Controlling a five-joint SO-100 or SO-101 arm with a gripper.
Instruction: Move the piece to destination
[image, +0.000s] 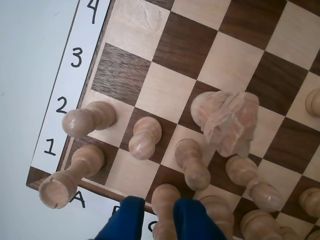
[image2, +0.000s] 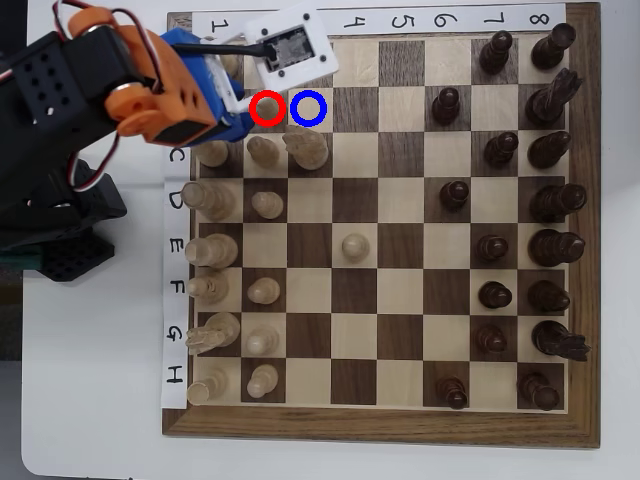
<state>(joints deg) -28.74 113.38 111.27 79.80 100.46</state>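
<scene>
Two blue fingers of the claw stand spread, gripping nothing, over the chessboard's near edge in the wrist view, close to its A1 corner. The piece stands upright just ahead and slightly left, on a dark square. Destination is the light square directly beyond it, farther from that edge.

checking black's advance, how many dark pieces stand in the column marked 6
3 dark pieces, going by the overhead view: one in the second row from the top, one in row D, one in row H. The whole column shows, so none seems hidden.
</scene>
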